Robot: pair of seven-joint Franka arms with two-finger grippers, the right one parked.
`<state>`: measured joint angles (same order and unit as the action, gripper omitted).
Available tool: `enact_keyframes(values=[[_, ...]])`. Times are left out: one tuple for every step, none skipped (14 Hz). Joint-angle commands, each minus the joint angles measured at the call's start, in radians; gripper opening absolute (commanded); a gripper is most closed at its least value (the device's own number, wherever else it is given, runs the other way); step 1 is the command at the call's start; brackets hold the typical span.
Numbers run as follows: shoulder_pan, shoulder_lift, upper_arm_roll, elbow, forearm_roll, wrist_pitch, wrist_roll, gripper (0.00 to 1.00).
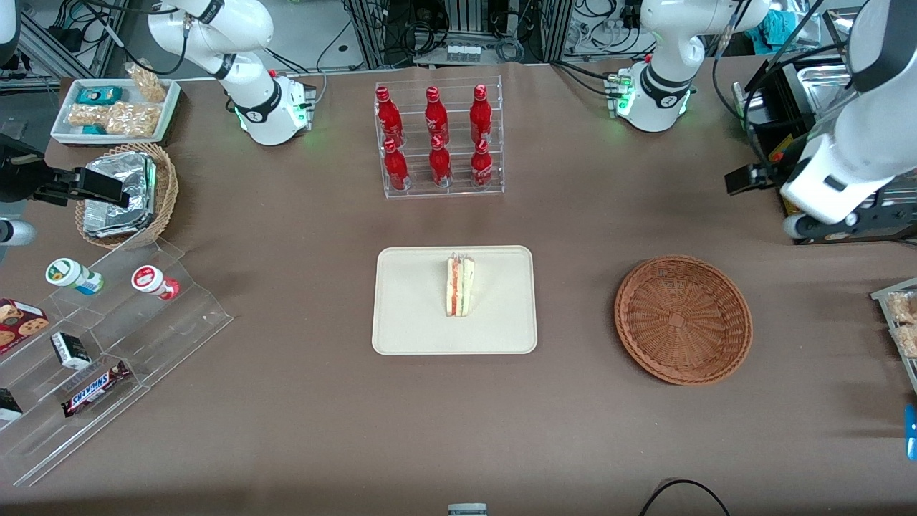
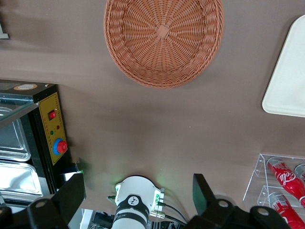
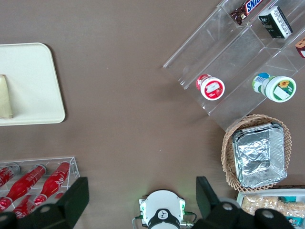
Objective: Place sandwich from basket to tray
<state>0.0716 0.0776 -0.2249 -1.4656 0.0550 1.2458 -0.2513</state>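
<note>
The sandwich (image 1: 461,286) is standing on the tray (image 1: 401,315), the basket (image 1: 683,319) lying empty. The gripper (image 2: 138,198) is hanging well above the table, fingers spread, holding nothing. Only parking clear looks left, I'd say.

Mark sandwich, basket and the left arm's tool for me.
sandwich (image 1: 461,287), front view, middle of the wedge, on the tray.
basket (image 1: 683,319), front view, bare woven bottom.
tool (image 2: 138,191), left wrist view, gap between its open fingertips, high above the table near the left arm's base.
</note>
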Motion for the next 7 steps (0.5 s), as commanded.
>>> enact_keyframes(values=[[0.07, -0.048, -0.07, -0.053, -0.01, 0.055, -0.005, 1.0], [0.071, -0.05, -0.07, -0.049, -0.007, 0.058, -0.003, 1.0], [0.07, -0.059, -0.067, -0.05, -0.009, 0.06, 0.0, 1.0], [0.07, -0.064, -0.067, -0.053, -0.009, 0.064, 0.001, 1.0], [0.07, -0.067, -0.067, -0.055, -0.009, 0.066, 0.001, 1.0], [0.07, -0.07, -0.067, -0.055, -0.01, 0.067, 0.001, 1.0], [0.07, -0.07, -0.067, -0.055, -0.01, 0.072, 0.001, 1.0]])
